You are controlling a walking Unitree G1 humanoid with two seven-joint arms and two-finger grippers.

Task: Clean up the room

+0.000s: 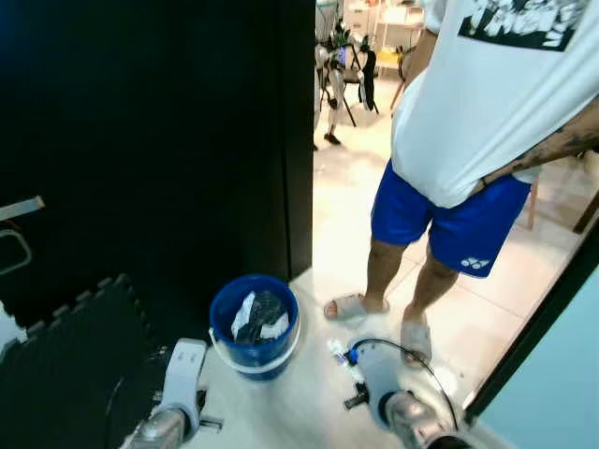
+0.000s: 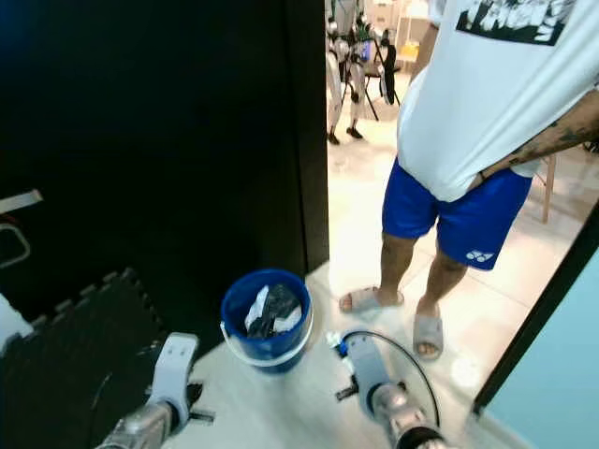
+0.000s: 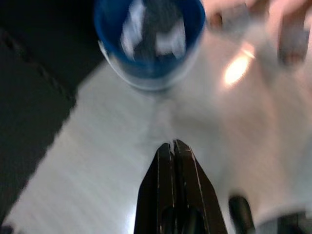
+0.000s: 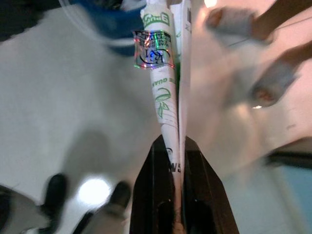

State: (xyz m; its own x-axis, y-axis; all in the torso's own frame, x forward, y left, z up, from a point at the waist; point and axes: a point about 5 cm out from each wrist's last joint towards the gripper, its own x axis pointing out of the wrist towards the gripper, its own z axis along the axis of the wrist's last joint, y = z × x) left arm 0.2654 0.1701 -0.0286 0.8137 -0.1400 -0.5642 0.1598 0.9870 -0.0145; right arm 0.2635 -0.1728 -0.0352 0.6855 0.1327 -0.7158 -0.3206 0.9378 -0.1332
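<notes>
A blue bucket (image 1: 254,323) with a white rim band stands on the pale floor just ahead of me, with crumpled white and dark rubbish inside. My right gripper (image 4: 174,142) is shut on a white tube with green print (image 4: 163,73). It hangs low to the right of the bucket, and the tube's far end (image 1: 336,351) points toward it. My left gripper (image 3: 173,147) is shut with nothing in it, low over the floor on the near side of the bucket (image 3: 148,39).
A person in a white shirt, blue shorts (image 1: 440,210) and slippers (image 1: 353,306) stands close on the right, past the bucket. A black wall (image 1: 159,140) rises on the left and a black foam mat (image 1: 65,365) lies at lower left. A dark door frame (image 1: 543,318) runs along the right.
</notes>
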